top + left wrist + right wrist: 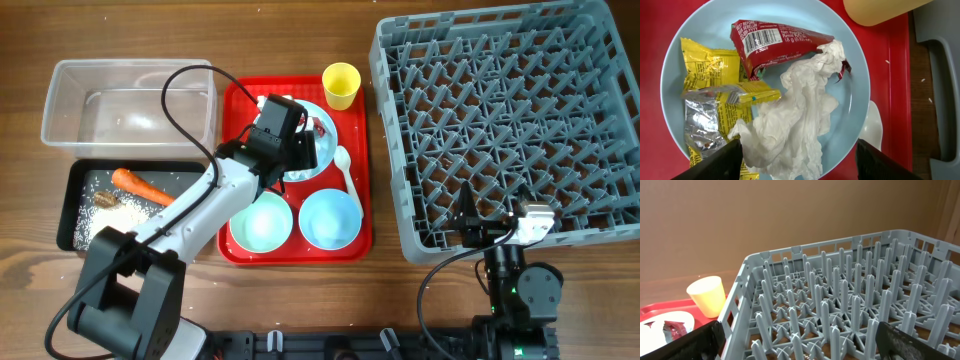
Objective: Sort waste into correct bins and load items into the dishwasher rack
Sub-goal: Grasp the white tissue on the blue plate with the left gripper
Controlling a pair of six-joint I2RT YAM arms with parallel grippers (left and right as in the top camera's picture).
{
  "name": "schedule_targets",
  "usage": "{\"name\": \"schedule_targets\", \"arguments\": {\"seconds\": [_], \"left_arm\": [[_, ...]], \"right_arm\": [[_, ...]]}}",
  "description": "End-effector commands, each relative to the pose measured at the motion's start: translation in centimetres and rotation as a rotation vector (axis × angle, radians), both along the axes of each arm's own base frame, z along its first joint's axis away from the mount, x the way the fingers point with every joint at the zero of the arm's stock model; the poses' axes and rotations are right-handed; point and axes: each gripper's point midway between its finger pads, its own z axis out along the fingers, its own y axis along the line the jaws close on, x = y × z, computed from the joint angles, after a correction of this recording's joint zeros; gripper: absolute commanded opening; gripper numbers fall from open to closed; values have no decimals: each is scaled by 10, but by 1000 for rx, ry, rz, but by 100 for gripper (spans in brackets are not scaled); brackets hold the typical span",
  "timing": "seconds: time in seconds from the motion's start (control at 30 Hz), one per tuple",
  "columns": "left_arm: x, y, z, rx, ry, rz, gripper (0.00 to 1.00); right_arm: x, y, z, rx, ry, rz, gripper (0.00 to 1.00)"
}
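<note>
My left gripper (800, 162) is open just above the light-blue plate (850, 110), its fingers on either side of the crumpled white tissue (795, 115). The plate also holds a red wrapper (775, 42), yellow wrappers (710, 65) and a silver wrapper (702, 122). In the overhead view the left gripper (292, 150) hides most of the plate (328, 130) on the red tray. The yellow cup (341, 85), white spoon (347, 172), pale-green bowl (261, 222) and light-blue bowl (330, 218) sit on that tray. The carrot (140, 185) and rice (105, 215) lie in the black tray (75, 180). My right gripper (800, 340) is open at the grey rack's (500, 120) near edge.
The clear tub (130, 100) stands behind the black tray at the left. The red serving tray (360, 235) lies between the bins and the rack. The rack (850, 305) holds nothing. The yellow cup (707, 296) shows left of it in the right wrist view.
</note>
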Motion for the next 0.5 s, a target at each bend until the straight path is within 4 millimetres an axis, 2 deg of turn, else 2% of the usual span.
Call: {"name": "schedule_targets", "arguments": {"seconds": [0.0, 0.2, 0.4, 0.47], "left_arm": [[4, -1, -2, 23, -7, -10, 72], [1, 0, -27, 51, 48, -10, 74], [5, 5, -26, 81, 29, -2, 79], [5, 5, -26, 80, 30, -2, 61]], "right_arm": [[0, 3, 0, 9, -3, 13, 100], [0, 3, 0, 9, -3, 13, 100], [0, 3, 0, 9, -2, 13, 100], [0, 3, 0, 9, -2, 13, 100]]}}
